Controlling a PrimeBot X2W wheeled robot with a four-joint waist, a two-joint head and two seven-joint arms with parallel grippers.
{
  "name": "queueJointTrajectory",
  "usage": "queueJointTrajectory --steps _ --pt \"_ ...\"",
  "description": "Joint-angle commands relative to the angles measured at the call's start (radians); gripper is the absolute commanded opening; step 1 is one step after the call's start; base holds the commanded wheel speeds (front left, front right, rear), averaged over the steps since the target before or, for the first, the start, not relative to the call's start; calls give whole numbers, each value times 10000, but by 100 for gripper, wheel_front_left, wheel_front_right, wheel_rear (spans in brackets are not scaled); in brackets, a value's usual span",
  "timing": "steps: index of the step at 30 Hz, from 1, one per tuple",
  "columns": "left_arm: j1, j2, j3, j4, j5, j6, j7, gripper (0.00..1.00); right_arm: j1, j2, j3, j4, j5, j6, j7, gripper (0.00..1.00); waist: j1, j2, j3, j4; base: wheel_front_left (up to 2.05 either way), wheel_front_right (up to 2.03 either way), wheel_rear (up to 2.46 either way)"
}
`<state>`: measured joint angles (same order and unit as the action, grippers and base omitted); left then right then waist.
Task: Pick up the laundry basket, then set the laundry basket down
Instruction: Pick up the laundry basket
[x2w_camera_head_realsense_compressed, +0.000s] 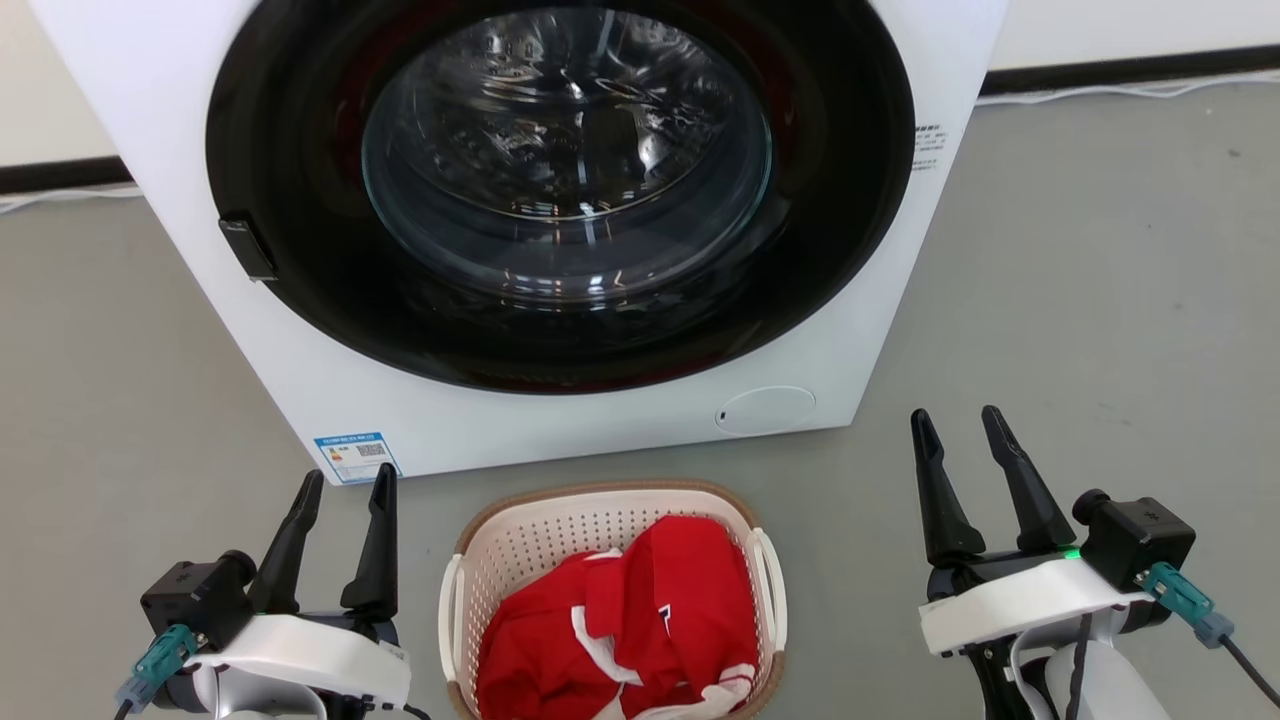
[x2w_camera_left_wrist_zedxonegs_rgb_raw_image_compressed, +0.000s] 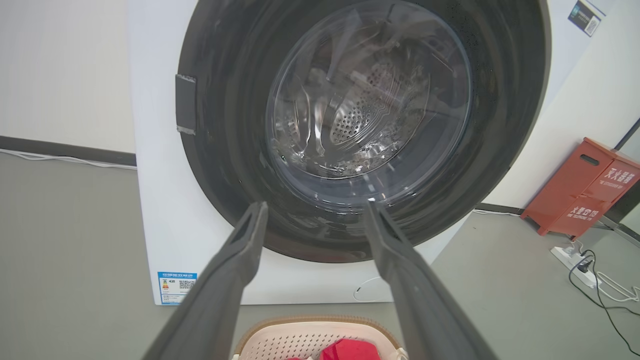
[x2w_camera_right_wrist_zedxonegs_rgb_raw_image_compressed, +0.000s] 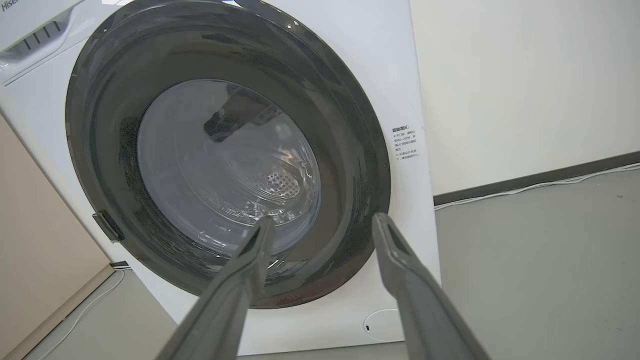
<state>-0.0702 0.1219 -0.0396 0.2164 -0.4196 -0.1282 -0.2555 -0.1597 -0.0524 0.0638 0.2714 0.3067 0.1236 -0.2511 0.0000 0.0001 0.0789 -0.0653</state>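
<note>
- Grey smooth flooring (x2w_camera_head_realsense_compressed: 1100, 300) is spread before a large white front-loading washing machine (x2w_camera_head_realsense_compressed: 300, 370). Its round, dark-framed glass door (x2w_camera_head_realsense_compressed: 565, 150) appears to be closed, and a pale wall with a dark skirting strip is seen behind.
- The cream-white perforated plastic laundry basket with a brown woven-look rim (x2w_camera_head_realsense_compressed: 530, 555) is found on the floor just in front of the washer, between the two grippers. A crumpled red-and-white garment (x2w_camera_head_realsense_compressed: 640, 620) is held inside it.
- The left gripper (x2w_camera_head_realsense_compressed: 350, 475) is seen with its jaws parted and nothing between them. It is placed beside the basket's white left handle (x2w_camera_head_realsense_compressed: 450, 610), but apart from it.
- The right gripper (x2w_camera_head_realsense_compressed: 955, 415) is likewise spread wide and empty. It is set further out from the white right handle (x2w_camera_head_realsense_compressed: 770, 580) than its partner is from the other side.
- Both pairs of fingers are pointed towards the washer rather than down at the basket, whose rim is caught at the bottom edge of the left wrist view, below the fingers.
- An orange-red metal box (x2w_camera_left_wrist_zedxonegs_rgb_raw_image_compressed: 582, 187) and a white power strip (x2w_camera_left_wrist_zedxonegs_rgb_raw_image_compressed: 575, 255) with its cables are noted off to one side — well apart from the basket.
- Progress is judged to be at the very outset: no handle is touched, and the basket is not lifted.
- Everything is therefore left to be done — the grippers are to be brought in to the handles (or the rim), closed, the basket raised, and then set down again.
</note>
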Motion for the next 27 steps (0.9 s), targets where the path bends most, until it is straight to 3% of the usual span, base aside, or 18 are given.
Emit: queueJointTrajectory --steps 1,11,27 --pt "-217 120 327 -222 43 -25 -63 100 -173 22 186 -293 -37 71 -107 100 0 -1 120 -27 0 0 0" --pt "-619 399 178 92 -259 -25 -63 100 -399 22 177 -344 -9 71 -107 100 0 -1 1131 -68 0 0 0" --pt "-2014 1297 -548 1224 -912 -25 -63 100 -1362 22 194 204 150 71 -107 100 0 -1 3354 46 0 0 0"
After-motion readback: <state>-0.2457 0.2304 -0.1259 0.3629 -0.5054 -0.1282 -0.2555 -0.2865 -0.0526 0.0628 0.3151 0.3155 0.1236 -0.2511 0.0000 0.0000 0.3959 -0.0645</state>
